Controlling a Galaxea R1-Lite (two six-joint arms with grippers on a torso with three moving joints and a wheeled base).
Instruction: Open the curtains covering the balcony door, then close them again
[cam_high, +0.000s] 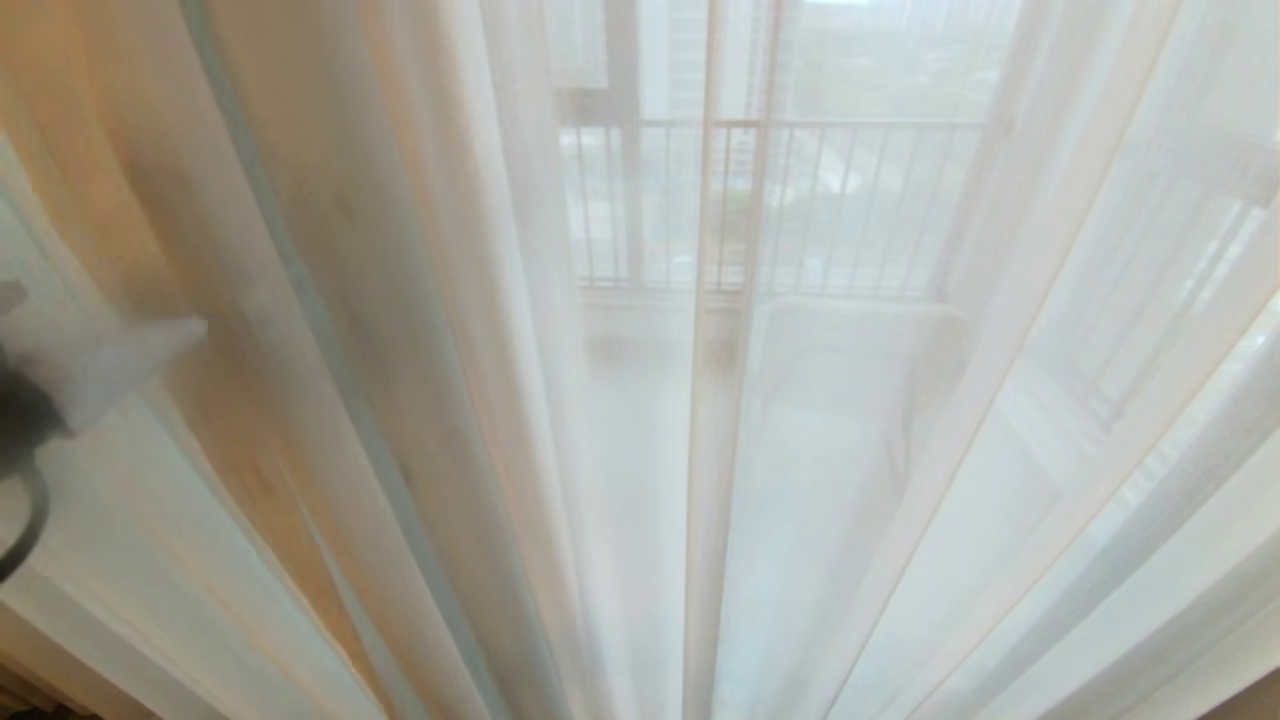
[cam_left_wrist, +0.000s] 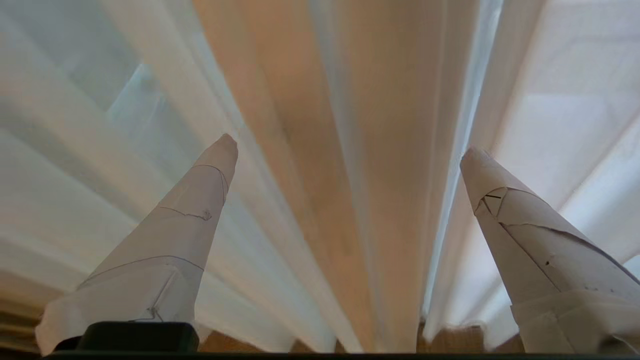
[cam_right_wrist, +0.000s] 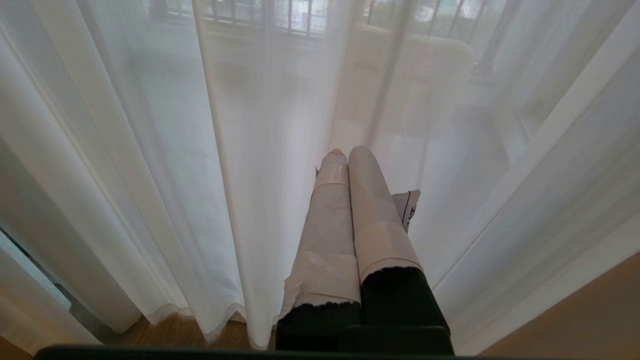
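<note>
Curtains (cam_high: 640, 400) hang drawn; left claw (cam_left_wrist: 350, 145) gapes, right claw (cam_right_wrist: 347, 155) pinched together.

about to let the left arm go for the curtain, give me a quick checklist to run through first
1. Left gripper open: ok, its fingers stand wide apart.
2. Fabric between the left fingers: not ok yet, the beige drape hangs beyond the tips, nothing pinched.
3. Sheer curtains covering the glass: ok, they hang across the whole head view.
4. Right gripper out of the way: ok, shut and empty, low in front of the sheer folds.
5. Balcony door handle or frame position: cannot tell, only the balcony railing shows through the fabric.
6. Left gripper touching fabric: cannot tell; it shows blurred at the head view's left edge.
</note>
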